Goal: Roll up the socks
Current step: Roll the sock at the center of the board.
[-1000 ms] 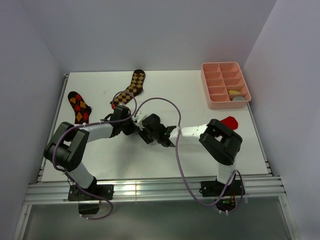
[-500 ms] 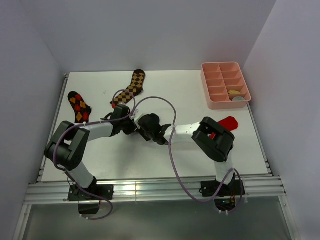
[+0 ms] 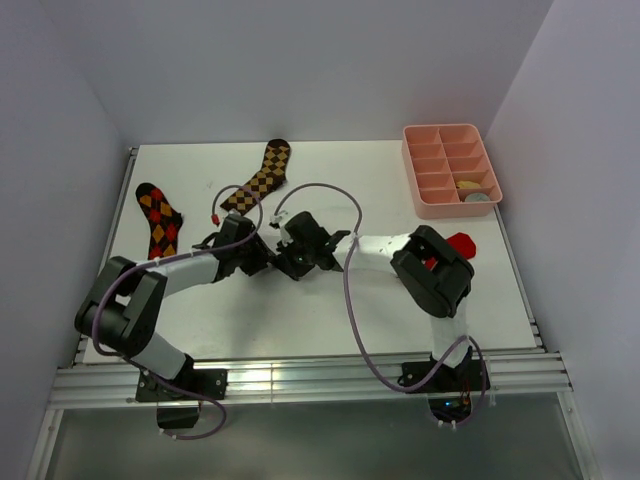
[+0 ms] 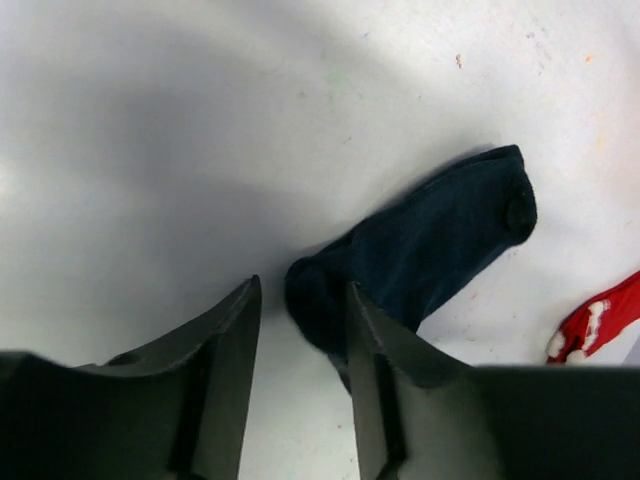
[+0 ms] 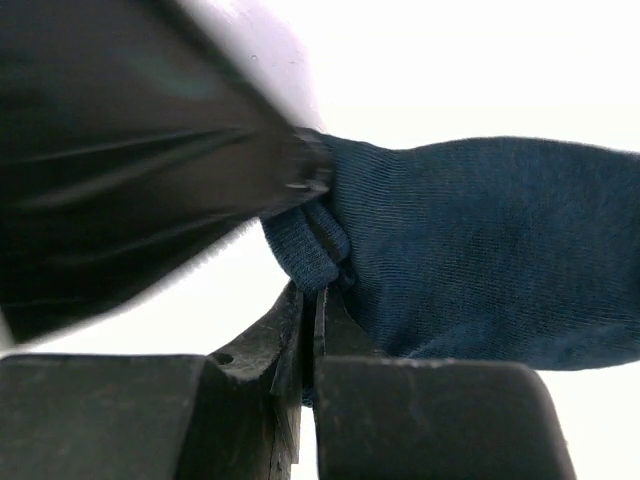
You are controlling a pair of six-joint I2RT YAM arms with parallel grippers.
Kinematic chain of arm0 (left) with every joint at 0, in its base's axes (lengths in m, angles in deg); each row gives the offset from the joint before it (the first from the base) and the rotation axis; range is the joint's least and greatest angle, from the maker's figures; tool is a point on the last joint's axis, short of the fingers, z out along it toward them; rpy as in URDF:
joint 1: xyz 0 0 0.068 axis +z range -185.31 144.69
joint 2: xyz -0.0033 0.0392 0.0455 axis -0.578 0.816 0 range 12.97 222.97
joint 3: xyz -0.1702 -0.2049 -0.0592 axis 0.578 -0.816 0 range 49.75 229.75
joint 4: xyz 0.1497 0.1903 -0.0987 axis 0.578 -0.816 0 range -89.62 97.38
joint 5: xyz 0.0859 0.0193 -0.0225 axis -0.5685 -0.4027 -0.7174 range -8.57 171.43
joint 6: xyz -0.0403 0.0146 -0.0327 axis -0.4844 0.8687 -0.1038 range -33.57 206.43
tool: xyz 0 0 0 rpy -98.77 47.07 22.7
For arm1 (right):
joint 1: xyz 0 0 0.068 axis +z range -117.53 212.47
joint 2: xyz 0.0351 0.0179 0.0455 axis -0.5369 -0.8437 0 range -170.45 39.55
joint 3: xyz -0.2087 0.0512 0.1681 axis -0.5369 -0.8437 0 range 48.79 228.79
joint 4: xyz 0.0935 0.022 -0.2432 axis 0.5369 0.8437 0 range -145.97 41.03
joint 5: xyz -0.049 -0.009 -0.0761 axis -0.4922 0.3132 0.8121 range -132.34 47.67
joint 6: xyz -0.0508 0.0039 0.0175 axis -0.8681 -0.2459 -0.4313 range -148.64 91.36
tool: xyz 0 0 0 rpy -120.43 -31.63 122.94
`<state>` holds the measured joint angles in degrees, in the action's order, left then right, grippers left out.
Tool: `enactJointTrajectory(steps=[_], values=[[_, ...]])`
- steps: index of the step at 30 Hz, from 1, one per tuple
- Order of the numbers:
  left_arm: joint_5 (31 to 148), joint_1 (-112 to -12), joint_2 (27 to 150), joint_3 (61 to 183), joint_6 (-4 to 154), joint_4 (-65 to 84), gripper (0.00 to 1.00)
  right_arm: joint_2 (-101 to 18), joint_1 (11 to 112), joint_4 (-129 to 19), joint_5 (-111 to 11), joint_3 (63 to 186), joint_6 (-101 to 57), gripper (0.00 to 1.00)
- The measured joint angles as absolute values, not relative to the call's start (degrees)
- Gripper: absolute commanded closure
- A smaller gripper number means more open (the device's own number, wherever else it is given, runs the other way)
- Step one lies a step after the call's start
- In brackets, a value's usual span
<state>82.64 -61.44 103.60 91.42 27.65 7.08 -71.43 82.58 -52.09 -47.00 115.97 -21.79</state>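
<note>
A dark navy sock [image 4: 440, 240] lies on the white table, its near end folded into a small roll [image 4: 312, 295]. My left gripper [image 4: 300, 325] is open, its fingertips on either side of that rolled end, with nothing pinched. Facing it, my right gripper [image 5: 315, 295] is shut on the navy sock [image 5: 480, 250] at the fold. In the top view both grippers [image 3: 262, 258] [image 3: 292, 258] meet mid-table and hide the sock. A mustard yellow sock [image 3: 466, 184] and a grey sock [image 3: 480, 197] sit in the pink tray.
The pink divided tray [image 3: 440, 210] stands at the back right. Two long argyle socks [image 3: 160, 215] [image 3: 262, 175] lie at the back left. A red sock with white trim [image 3: 458, 243] lies behind my right arm, and also shows in the left wrist view [image 4: 600, 320].
My left gripper has opened and let go of the sock. My right gripper has closed on the sock's folded end.
</note>
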Motion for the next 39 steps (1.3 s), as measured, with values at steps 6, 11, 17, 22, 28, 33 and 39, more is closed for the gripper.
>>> enactJointTrajectory(steps=[6,11,17,22,28,33,39], values=[[80.68,-61.07,97.43,86.37,23.56,9.27,0.43,-71.45,74.84,-53.47,-63.68,113.80,-13.81,1.00],[80.70,-61.01,95.07,82.83,22.01,13.73,0.44,-74.10,69.64,-56.02,-76.60,112.82,-6.16,1.00],[82.58,-61.84,95.86,80.86,20.70,18.67,0.47,-77.64,66.75,-63.56,-87.00,110.50,3.28,1.00],[83.58,-64.59,99.66,80.86,20.46,21.99,0.50,-78.95,65.29,-70.91,-91.68,107.03,9.97,1.00],[84.79,-65.20,102.92,81.63,19.17,25.70,0.58,-78.95,64.94,-73.66,-92.62,105.32,12.62,1.00],[85.18,-65.36,105.17,82.53,19.04,27.02,0.76,-78.93,64.94,-75.45,-92.62,104.51,13.32,1.00],[85.25,-65.92,106.61,83.40,19.47,27.50,1.00,-77.86,64.94,-74.36,-91.61,104.27,11.87,0.79]])
